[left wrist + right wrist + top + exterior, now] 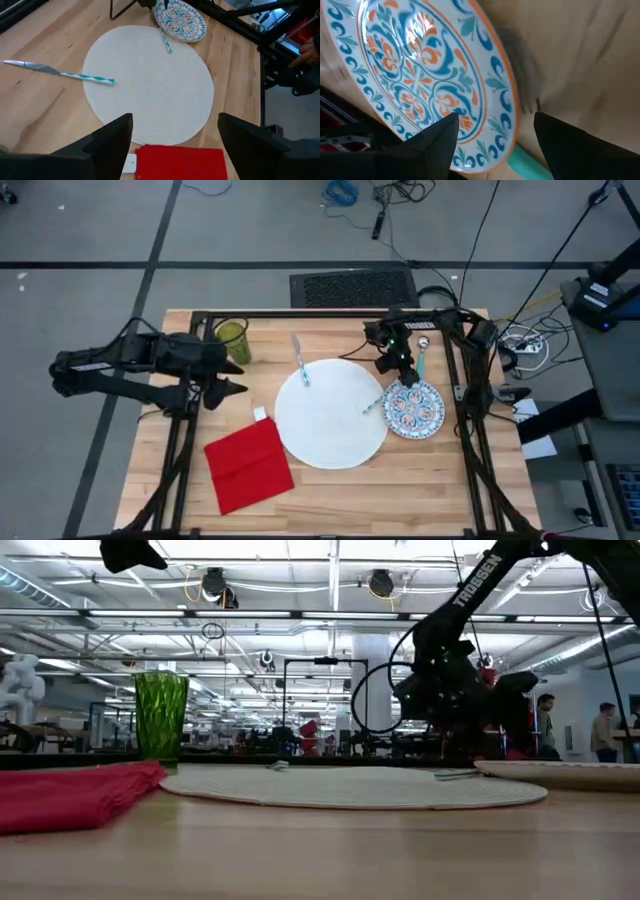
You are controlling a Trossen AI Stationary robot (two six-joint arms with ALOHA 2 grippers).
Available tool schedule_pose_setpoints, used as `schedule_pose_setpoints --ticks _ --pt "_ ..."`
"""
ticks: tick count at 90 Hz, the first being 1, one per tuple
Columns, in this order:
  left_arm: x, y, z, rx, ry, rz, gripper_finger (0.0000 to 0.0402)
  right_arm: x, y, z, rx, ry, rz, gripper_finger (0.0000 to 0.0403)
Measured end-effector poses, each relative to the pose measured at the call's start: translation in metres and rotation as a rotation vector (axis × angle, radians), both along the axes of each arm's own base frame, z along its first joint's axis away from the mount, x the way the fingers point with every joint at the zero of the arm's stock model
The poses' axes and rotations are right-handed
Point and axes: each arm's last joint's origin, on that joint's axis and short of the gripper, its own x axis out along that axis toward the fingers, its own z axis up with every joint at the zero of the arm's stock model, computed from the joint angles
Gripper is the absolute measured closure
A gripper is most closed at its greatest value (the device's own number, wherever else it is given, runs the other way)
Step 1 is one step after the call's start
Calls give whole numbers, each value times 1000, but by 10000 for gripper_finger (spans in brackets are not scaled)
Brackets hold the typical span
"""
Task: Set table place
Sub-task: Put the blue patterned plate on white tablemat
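Note:
A large white round mat with a coiled weave lies mid-table. The small blue-patterned plate lies flat at its right. My right gripper hovers open over the plate's far rim and touches nothing I can see. A red napkin lies at the mat's near left, and a green tumbler stands far left. One teal-handled utensil rests on the mat's far-left rim, and another lies between mat and plate. A teal-handled spoon lies far right. My left gripper waits open, raised, at the left.
Black frame bars run along the table's right side, close to the right of the plate. Bare wood lies along the near edge. People stand in the room beyond the table.

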Motion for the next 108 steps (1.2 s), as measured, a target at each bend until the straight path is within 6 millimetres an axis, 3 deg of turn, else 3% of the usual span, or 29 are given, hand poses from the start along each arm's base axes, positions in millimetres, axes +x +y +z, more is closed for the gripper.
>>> schedule_pose_setpoints --ticks 30,69,108 --pt "0 0 0 1 0 1 123 -6 13 -8 26 50 7 215" --pt "0 1 0 18 0 22 123 -5 14 -9 31 52 -48 386" --pt "0 1 0 31 1 35 123 -20 16 3 195 173 -156 401"
